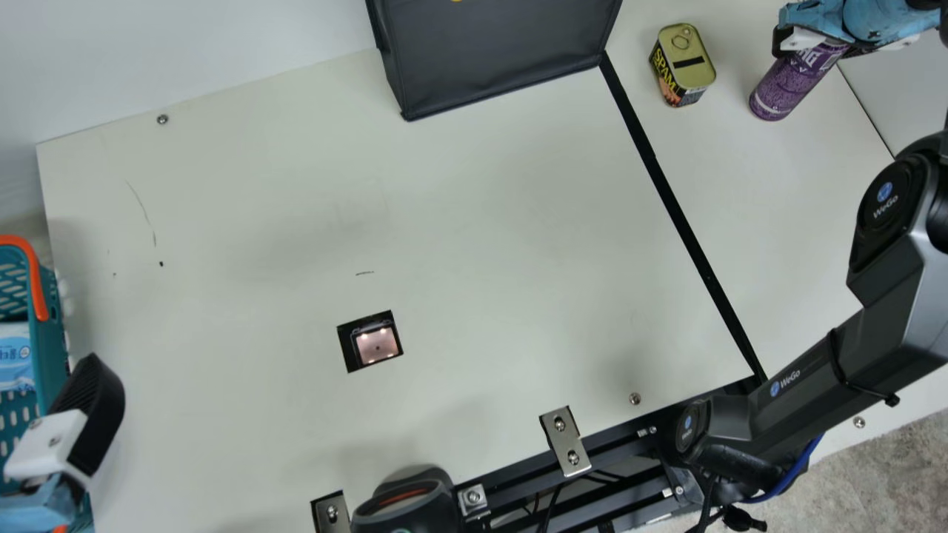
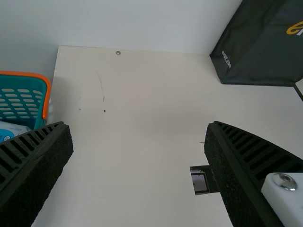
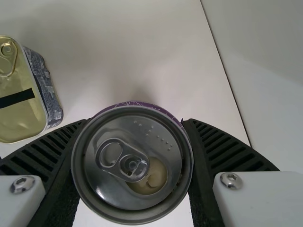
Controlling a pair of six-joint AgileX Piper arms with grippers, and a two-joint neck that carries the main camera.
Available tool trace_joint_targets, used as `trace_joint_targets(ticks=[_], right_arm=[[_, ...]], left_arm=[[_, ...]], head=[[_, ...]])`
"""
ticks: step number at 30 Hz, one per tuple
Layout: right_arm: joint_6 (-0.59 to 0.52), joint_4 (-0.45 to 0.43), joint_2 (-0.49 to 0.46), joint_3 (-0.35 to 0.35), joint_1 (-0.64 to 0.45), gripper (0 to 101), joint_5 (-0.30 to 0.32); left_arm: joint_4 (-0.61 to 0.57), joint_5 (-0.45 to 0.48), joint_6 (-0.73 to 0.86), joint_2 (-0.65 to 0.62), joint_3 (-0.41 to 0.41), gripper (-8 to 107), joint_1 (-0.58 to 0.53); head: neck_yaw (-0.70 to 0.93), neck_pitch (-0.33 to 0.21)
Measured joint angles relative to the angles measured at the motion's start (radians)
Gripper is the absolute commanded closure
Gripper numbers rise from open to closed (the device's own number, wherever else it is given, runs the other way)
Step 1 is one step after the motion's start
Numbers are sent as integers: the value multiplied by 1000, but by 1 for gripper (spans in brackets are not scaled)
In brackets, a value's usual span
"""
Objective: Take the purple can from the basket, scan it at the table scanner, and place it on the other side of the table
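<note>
At the main view's top right, my right gripper holds the upper part of the purple can, whose lower end is over the table right of the black strip. In the right wrist view the can's silver top lies between the ribbed fingers of my right gripper, both touching its sides. The scanner window is set in the middle of the table. My left gripper is at the main view's lower left, beside the teal basket. In the left wrist view, my left gripper has its fingers wide apart with nothing between them.
A rectangular SPAM tin stands just left of the purple can. A dark fabric bag is at the table's far edge. A black handheld device and metal brackets line the near edge. White packs lie in the basket.
</note>
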Motion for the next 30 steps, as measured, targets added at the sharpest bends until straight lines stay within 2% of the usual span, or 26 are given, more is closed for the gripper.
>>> trace_joint_targets(ticks=[11, 22, 30], right_arm=[[-3, -8, -17, 18, -1, 6, -2], [-3, -10, -49, 33, -1, 6, -15], [-5, 3, -126, 44, 3, 6, -23]], left_arm=[[0, 0, 0, 0, 0, 9, 0], [0, 0, 0, 0, 0, 9, 0], [0, 0, 0, 0, 0, 9, 0]], head=[[0, 0], [0, 0], [0, 0]])
